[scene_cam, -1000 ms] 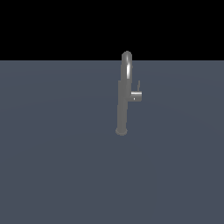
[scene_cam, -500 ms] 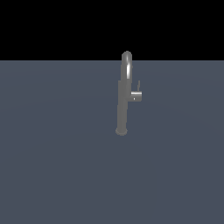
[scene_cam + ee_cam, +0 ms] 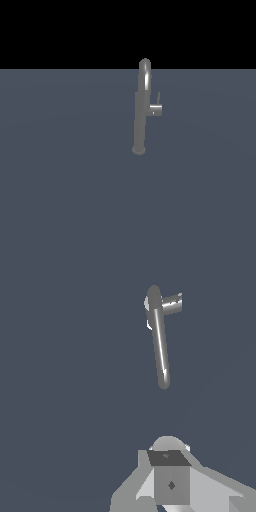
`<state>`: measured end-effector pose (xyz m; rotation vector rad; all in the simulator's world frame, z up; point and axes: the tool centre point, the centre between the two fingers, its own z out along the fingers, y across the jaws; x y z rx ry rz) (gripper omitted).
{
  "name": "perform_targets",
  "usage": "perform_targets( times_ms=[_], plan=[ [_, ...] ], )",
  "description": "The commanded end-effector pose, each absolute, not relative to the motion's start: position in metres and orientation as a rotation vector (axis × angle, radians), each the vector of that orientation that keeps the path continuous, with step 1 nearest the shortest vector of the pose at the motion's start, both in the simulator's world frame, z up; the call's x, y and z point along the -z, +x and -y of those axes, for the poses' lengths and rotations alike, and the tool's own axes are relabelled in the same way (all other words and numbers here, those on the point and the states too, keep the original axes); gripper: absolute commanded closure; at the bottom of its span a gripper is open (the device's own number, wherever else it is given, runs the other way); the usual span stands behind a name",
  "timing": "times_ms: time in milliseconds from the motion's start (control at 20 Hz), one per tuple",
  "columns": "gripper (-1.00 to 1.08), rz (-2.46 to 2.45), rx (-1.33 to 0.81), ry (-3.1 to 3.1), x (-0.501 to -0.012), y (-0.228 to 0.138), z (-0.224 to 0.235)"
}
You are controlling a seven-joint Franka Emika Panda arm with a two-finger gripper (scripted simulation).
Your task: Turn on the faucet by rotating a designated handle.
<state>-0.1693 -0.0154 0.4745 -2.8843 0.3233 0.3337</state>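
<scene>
The faucet is a tall slim grey column with an arched spout, standing on the dark grey floor. The handle is a short stub on the column's side toward the exterior view's right, with a thin lever rod pointing up. The wrist view looks down on the faucet's spout and the handle stub. My gripper shows only in the wrist view, well apart from the faucet and touching nothing. Its fingers look pressed together with no gap and hold nothing. The arm is out of the exterior view.
A flat dark grey floor spreads around the faucet on all sides. A black background lies beyond its far edge.
</scene>
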Motion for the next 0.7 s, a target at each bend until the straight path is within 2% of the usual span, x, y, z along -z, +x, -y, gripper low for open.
perform_targets(
  times_ms=[0, 650],
  plan=[
    [1.08, -0.379, -0.383, -2.831, -0.47, -0.155, 0.018],
    [1.08, -0.648, -0.627, -2.513, -0.438, -0.086, 0.037]
  ],
)
